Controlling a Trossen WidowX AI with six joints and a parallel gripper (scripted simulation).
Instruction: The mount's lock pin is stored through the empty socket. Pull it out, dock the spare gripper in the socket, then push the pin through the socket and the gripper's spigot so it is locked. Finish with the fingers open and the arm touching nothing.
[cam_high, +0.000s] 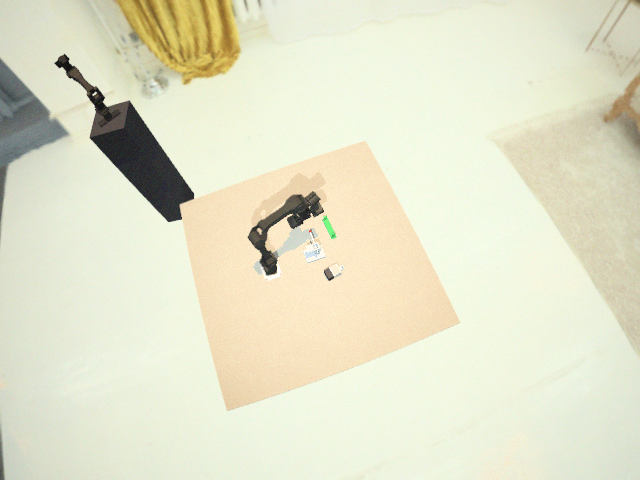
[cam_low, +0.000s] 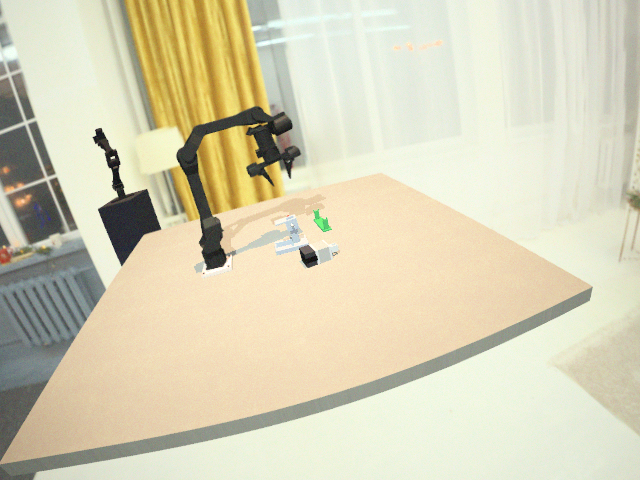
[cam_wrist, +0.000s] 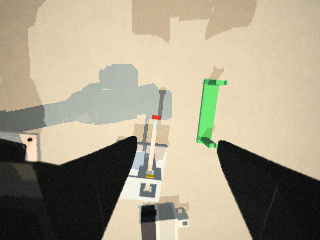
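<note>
My gripper (cam_low: 281, 181) (cam_wrist: 176, 143) is open and empty, pointing down high above the mount area. The white and pale-blue mount (cam_high: 311, 255) (cam_low: 285, 249) (cam_wrist: 131, 191) stands upright on the table. The lock pin (cam_high: 312, 238) (cam_wrist: 153, 145) has a light shaft, a red end and a yellow band; it lies along the mount's top, red end sticking out at the back. How deep it sits in the socket is unclear. The spare gripper (cam_high: 333, 271) (cam_low: 323, 253) (cam_wrist: 165, 214), black and light grey, lies on the table in front of the mount.
A green holder (cam_high: 329, 227) (cam_low: 322, 223) (cam_wrist: 209, 110) with upright ends is on the table (cam_high: 330, 330) (cam_low: 336, 330), right of the mount. My arm's white base plate (cam_high: 272, 276) (cam_low: 217, 272) is left of the mount. Another arm stands on a dark pedestal (cam_high: 149, 165) (cam_low: 129, 224) beyond the table.
</note>
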